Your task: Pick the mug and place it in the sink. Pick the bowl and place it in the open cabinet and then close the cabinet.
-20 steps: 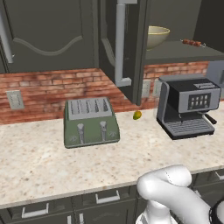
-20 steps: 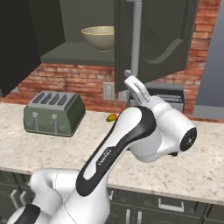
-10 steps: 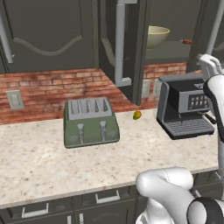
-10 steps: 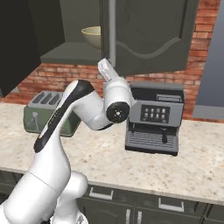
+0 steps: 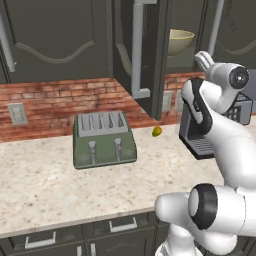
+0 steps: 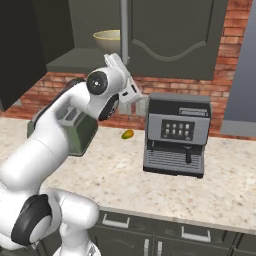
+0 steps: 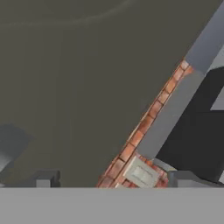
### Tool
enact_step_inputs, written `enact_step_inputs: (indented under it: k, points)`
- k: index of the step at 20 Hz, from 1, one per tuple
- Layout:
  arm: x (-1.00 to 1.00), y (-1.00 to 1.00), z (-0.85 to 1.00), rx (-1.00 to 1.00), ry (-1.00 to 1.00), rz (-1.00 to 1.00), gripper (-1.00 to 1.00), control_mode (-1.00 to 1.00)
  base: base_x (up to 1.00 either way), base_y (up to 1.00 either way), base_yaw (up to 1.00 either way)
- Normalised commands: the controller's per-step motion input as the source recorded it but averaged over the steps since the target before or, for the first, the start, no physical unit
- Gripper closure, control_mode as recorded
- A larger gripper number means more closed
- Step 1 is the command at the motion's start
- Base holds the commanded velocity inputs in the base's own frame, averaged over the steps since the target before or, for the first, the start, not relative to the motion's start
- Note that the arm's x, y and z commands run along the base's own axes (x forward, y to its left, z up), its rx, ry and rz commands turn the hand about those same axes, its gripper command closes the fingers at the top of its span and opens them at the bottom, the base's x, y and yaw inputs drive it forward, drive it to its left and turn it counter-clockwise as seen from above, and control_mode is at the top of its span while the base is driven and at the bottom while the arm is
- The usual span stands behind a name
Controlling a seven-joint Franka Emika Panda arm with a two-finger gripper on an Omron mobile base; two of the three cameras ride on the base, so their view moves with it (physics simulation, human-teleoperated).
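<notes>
The room is a kitchen with a red brick wall (image 5: 55, 97) at the back and dark cupboards up high. A long speckled counter (image 5: 45, 185) runs across the bottom, with dark drawers (image 6: 200, 235) under it.

On the counter, in the left base view, a green toaster (image 5: 103, 139) sits at about 9 o'clock from the middle. A black and grey coffee machine (image 6: 176, 134) stands at about 3 o'clock in the right base view. A tiny yellow-green thing (image 6: 127, 134) lies on the counter between the two; it is too small for me to tell what it is.

The cabinet (image 5: 145, 50) hangs at 12 o'clock. Its door stands open, with the long silver handle (image 5: 137, 45) running up and down. Inside, on the shelf, sits the bowl (image 5: 179, 41), cream coloured, at about 1 o'clock in the left base view.

My gripper (image 7: 113, 180) is up high beside the coffee machine, in front of the cabinet. In the hand view my two dark fingertips (image 7: 43, 179) stand far apart, so my jaws are wide open. They hold nothing and touch nothing. In front of them I see a dark door panel, a strip of brick and a wall socket (image 7: 141, 173).
</notes>
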Motion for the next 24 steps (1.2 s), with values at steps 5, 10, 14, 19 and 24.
enact_step_inputs:
  k: [5,10,14,19,24]
  points:
    - [0.95,-0.01,0.03,-0.03,0.36,-0.19,-1.0,-1.0,0.0,0.0,0.0]
    - [0.57,-0.2,0.0,0.0,0.24,-0.12,-1.0,-1.0,0.0,0.0,0.0]
    - [-0.47,-0.04,-0.09,0.0,-0.09,0.0,-1.0,-1.0,0.0,0.0,0.0]
    - [-1.0,-0.2,-0.41,0.07,-0.51,0.0,-1.0,-1.0,0.0,0.0,0.0]
    - [-0.93,-0.37,-0.61,0.18,-0.42,0.03,-1.0,-1.0,0.0,0.0,0.0]
